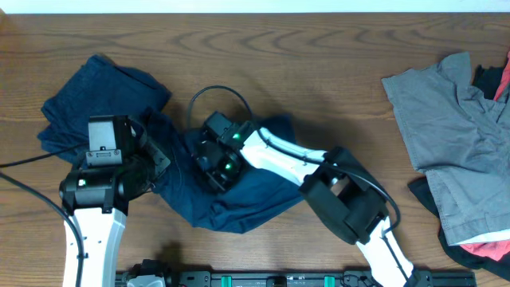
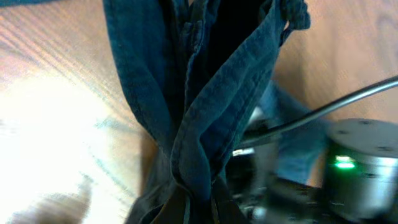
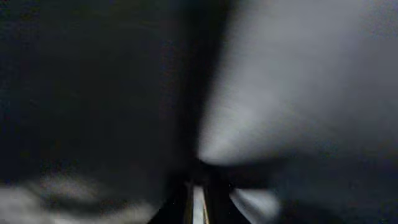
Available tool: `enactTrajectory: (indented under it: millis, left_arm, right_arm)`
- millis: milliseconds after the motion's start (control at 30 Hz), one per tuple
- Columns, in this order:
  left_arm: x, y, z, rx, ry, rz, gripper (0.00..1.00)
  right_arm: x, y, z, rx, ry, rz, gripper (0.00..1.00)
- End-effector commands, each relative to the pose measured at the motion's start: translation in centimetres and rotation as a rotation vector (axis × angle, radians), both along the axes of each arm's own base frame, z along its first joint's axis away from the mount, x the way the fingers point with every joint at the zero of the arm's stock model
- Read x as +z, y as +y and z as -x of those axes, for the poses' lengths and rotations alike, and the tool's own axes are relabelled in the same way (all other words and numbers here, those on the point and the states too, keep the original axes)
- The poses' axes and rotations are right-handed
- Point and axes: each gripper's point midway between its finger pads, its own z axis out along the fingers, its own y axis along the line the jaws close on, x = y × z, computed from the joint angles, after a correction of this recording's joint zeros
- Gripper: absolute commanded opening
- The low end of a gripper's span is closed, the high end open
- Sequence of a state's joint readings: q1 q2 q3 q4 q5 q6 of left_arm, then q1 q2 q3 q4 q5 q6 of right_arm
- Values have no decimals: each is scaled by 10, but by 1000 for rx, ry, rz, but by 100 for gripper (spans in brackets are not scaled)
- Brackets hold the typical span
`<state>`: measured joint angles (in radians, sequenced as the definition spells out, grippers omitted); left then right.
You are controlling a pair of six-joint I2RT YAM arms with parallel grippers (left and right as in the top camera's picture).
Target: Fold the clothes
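Note:
A dark blue garment lies crumpled across the left and middle of the table, stretched between both arms. My left gripper is shut on a bunched fold of the blue garment, which hangs in a twisted strand from the jaws. My right gripper presses into the middle of the same garment. The right wrist view is dark and blurred, filled with cloth, and the jaws look nearly closed with fabric around them.
A grey shirt lies at the right edge over a red garment and dark cloth. The right arm's cable loops over the table behind the blue garment. Bare wood lies between the two piles.

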<state>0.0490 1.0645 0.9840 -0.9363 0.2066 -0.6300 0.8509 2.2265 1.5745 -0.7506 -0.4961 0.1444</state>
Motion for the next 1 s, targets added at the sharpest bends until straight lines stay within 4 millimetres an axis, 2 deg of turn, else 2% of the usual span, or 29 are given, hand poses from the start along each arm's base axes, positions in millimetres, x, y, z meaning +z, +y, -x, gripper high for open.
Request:
enactTrajectory:
  millis: [0,100,167,300,367,467,700,767,967]
  left_arm:
    - [7,0,-5,-44,-17,-18,6]
    - [6,-2,-5,-59,-16,-18,6]
    - [6,-2,-6,-59,-18,-18,6]
    - [7,-2,-7,-59,-24,-19,6]
    - [7,-2,-7,-63,-25,-20,6]
    - [8,-3,-8,-73,-33,-19,6]
    - [13,-12,-14,-118,-71,15,6]
    - [17,-21,-17,-145,-92,58,6]
    - [29,-63,-20,-283,-144,156,6]
  right_arm:
    - [17,-63,-68,-250,-144,172,8]
    - [39,-108,-89,-309,-173,228,13]
    - [44,-141,-93,-285,-173,284,15]
    - [34,-205,-92,-309,-138,474,14]
    - [25,-229,-91,-331,-127,539,14]
    - [11,-242,-85,-351,-97,549,12]
    - [-14,-247,-66,-345,-64,554,12]
    - [-18,-248,-63,-346,-58,557,12]
    - [-23,-232,-56,-354,-26,491,11]
